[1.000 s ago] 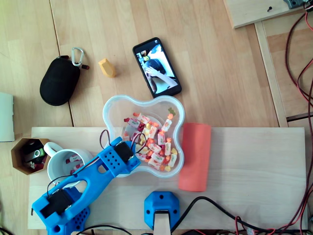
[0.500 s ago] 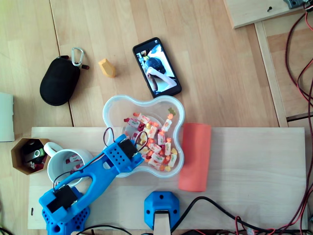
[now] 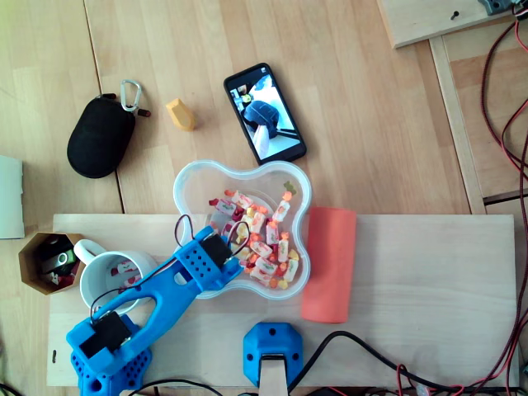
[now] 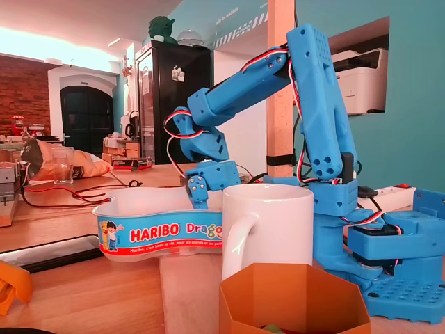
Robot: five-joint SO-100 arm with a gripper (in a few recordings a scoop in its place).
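Candies [image 3: 266,244] fill the tub [image 3: 188,183] on the counter [image 3: 371,124], just beside the mug [image 3: 111,272]. Fingers [image 4: 197,192] dip among them, tips hidden; clenched or released, cannot tell.

Setting reads as a shared office or makerspace: printer [image 4: 363,80] in a teal wall niche, tall black fridge [image 4: 170,104] at the back, brick wall [image 4: 21,87] with arched doorway, loose red cables [image 4: 66,195] across the wooden desk [image 3: 371,107].
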